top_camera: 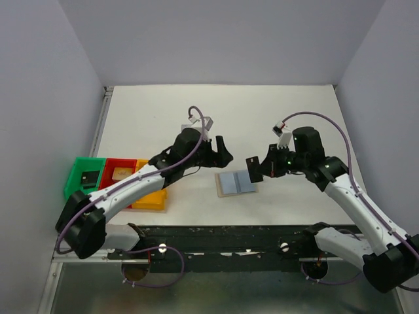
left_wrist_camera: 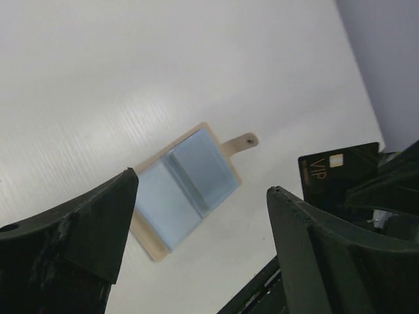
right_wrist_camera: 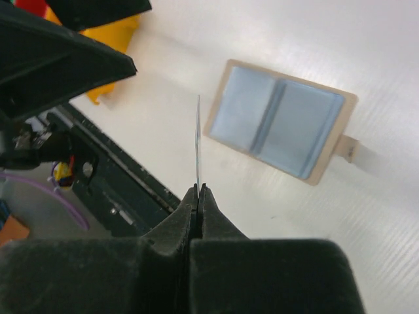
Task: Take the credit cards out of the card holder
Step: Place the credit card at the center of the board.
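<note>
The holder lies open on the table, centre of the top view — blue-grey inside up. Right tool pinches a black card on edge; left tool gapes wide — nothing in it.

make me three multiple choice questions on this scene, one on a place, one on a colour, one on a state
1. Where is the card holder?
A in the green bin
B lying open on the table
C lifted off the table

2. What colour is the credit card in the right gripper?
A black
B silver
C gold

3. How is the left gripper?
A shut on a card
B open and empty
C shut on the holder

Answers:
1 B, its blue-grey inside faces up on the white surface.
2 A, the left wrist view shows a black face marked VIP.
3 B, its jaws stand wide apart with nothing gripped.
</note>
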Robot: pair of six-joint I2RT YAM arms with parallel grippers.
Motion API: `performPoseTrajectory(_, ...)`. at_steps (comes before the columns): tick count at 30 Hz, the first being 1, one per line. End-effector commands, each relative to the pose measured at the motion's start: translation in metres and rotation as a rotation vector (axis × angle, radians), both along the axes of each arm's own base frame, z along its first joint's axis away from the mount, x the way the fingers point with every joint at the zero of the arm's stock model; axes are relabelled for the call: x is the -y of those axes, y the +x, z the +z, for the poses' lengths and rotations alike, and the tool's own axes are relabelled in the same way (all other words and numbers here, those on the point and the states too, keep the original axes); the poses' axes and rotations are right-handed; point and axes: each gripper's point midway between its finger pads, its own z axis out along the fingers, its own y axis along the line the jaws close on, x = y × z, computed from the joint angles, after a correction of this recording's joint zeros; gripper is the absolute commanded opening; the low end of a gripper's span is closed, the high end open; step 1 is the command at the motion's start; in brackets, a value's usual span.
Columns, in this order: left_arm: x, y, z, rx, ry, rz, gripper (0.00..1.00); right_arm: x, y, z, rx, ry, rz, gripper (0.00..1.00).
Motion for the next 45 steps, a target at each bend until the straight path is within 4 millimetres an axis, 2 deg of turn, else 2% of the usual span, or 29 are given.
performPoseTrajectory(1,-0.012,-0.016,0.073,0.271,-0.239,-0.135,0.93,-0.016,-0.049,0.028,-0.034,-0.014,0.27,0.0)
performPoseTrajectory(3,-0.008,-0.044,0.104,0.415,-0.354,-0.296,0.92,-0.024,-0.067,0.041,-0.038,0.015,0.38,0.0)
performPoseTrajectory(5,-0.004,-0.072,0.122,0.486,-0.388,-0.474,0.92,-0.032,-0.089,0.054,-0.049,0.053,0.504,0.0)
performPoseTrajectory(8,0.002,-0.11,0.131,0.488,-0.423,-0.718,0.92,-0.039,-0.107,0.066,-0.02,0.052,0.596,0.0)
performPoseTrajectory(11,0.003,-0.131,0.137,0.477,-0.477,-0.853,0.9,-0.042,-0.116,0.067,-0.015,0.046,0.644,0.0)
performPoseTrajectory(18,0.011,-0.152,0.13,0.37,-0.527,-1.017,0.77,-0.045,-0.121,0.067,-0.002,0.054,0.677,0.0)
performPoseTrajectory(24,0.024,-0.168,0.121,0.346,-0.5,-1.102,0.66,-0.047,-0.119,0.072,0.013,0.06,0.68,0.01)
performPoseTrajectory(28,0.025,-0.169,0.118,0.335,-0.498,-1.107,0.56,-0.048,-0.118,0.074,0.018,0.059,0.678,0.0)
performPoseTrajectory(36,0.025,-0.168,0.111,0.318,-0.49,-1.105,0.46,-0.05,-0.116,0.078,0.029,0.069,0.672,0.0)
performPoseTrajectory(40,0.025,-0.169,0.112,0.321,-0.492,-1.111,0.35,-0.051,-0.115,0.078,0.027,0.068,0.668,0.0)
performPoseTrajectory(42,0.025,-0.169,0.11,0.321,-0.486,-1.111,0.27,-0.051,-0.114,0.078,0.03,0.066,0.666,0.0)
performPoseTrajectory(45,0.025,-0.168,0.109,0.318,-0.483,-1.112,0.22,-0.051,-0.114,0.078,0.032,0.066,0.664,0.0)
